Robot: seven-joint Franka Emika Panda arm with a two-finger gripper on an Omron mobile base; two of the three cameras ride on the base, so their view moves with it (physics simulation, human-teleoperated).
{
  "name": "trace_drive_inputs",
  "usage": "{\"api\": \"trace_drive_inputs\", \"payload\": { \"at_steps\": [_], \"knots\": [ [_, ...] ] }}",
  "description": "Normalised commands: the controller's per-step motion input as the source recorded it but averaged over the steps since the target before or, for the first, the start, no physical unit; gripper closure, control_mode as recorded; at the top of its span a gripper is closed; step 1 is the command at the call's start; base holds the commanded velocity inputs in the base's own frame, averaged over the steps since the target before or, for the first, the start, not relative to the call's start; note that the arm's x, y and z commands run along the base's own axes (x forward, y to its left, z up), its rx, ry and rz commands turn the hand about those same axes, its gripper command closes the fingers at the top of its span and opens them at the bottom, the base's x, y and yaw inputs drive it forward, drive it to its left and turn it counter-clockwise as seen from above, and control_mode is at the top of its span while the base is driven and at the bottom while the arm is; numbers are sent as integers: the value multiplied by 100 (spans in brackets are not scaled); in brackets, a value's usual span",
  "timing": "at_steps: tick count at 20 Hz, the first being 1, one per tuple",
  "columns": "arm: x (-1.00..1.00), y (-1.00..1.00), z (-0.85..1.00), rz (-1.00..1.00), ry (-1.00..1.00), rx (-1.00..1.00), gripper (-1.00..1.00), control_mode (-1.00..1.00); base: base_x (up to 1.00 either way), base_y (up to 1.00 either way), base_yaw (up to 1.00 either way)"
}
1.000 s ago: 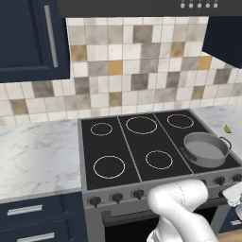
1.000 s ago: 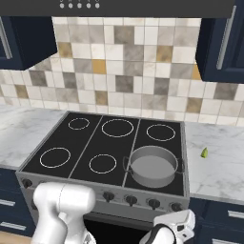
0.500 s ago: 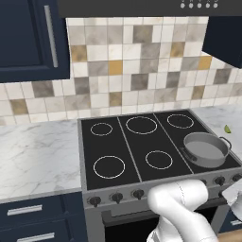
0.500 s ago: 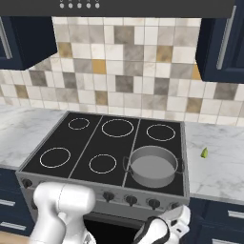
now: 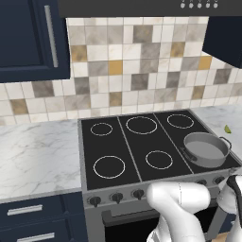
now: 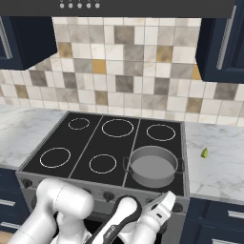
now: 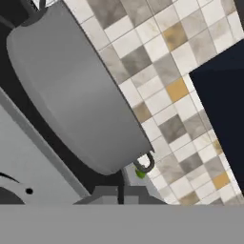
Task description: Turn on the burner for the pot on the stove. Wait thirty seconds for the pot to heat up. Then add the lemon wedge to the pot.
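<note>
The grey pot (image 5: 206,149) (image 6: 152,166) sits on the front right burner of the black stove (image 5: 142,142) (image 6: 95,143). A yellow-green lemon wedge (image 5: 227,128) (image 6: 204,152) lies on the marble counter to the right of the stove. My gripper (image 6: 170,198) (image 5: 235,181) is low in front of the stove's steel front, by the right end of the knob row (image 6: 108,195). In the hand view, rolled sideways, the fingertips (image 7: 106,193) stand pressed together with nothing between them. Above them I see the pot's wall (image 7: 71,90) and the lemon wedge (image 7: 139,173) beyond a loop handle.
Marble counter (image 5: 33,156) (image 6: 214,167) runs on both sides of the stove. Navy wall cabinets (image 5: 28,38) (image 6: 221,43) hang above, navy drawers (image 5: 28,212) sit below the counter, and a tiled backsplash (image 6: 124,71) stands behind. A dark knob (image 7: 12,190) shows beside the fingertips.
The gripper's fingers have closed from open to shut. The hand has risen a little toward the right end of the knob row. Pot and lemon wedge have not moved.
</note>
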Motion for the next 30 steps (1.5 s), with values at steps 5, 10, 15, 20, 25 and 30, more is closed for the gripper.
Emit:
{"api": "trace_drive_inputs", "payload": {
  "at_steps": [5, 10, 15, 20, 25, 30],
  "knots": [
    [-83, -48, 100, 11, -15, 0, 100, -100, 0, 0, 0],
    [-23, -17, 7, 5, -4, 0, 100, -100, 0, 0, 0],
    [2, -12, -4, 6, 1, -1, 100, -100, 0, 0, 0],
    [0, -3, 0, 5, 0, 0, 100, -100, 0, 0, 0],
    [0, 0, 0, 4, 0, 0, 100, -100, 0, 0, 0],
    [0, 0, 0, 3, 0, 0, 100, -100, 0, 0, 0]
  ]
}}
